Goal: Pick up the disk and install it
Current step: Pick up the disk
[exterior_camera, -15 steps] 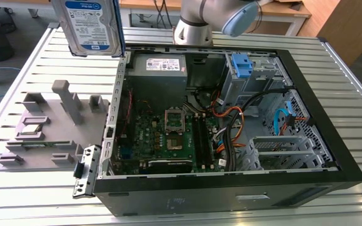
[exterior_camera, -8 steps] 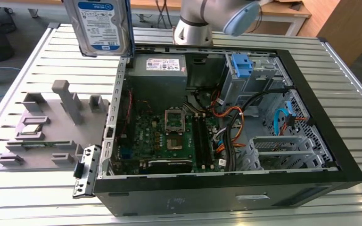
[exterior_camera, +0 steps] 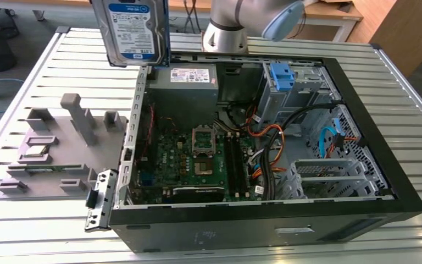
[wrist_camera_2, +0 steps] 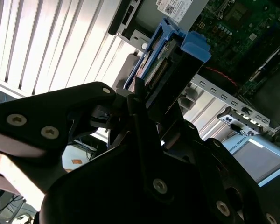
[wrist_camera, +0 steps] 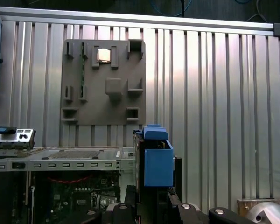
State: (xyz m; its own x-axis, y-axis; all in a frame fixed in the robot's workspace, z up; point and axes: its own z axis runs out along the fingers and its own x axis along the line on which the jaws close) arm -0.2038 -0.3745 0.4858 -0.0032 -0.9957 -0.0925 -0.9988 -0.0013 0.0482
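Observation:
The disk (exterior_camera: 134,33) hangs upright in the air above the back corner of the open computer case (exterior_camera: 387,143), on the exterior view's left, its white-and-blue label facing the camera. In both wrist views the disk's blue bracket rail (wrist_camera_2: 177,51) (wrist_camera: 156,161) sticks out from between the black fingers. My gripper (wrist_camera_2: 144,93) (wrist_camera: 151,198) is shut on the disk. Below it lie the case's edge and the motherboard (exterior_camera: 196,154).
A grey power-supply box (exterior_camera: 185,77) sits in the case's back corner beneath the disk. A bare blue bracket (exterior_camera: 281,74) stands in the drive cage. A grey fixture plate (exterior_camera: 57,143) with parts lies on the slatted table (exterior_camera: 72,55). The arm's base (exterior_camera: 226,30) stands behind the case.

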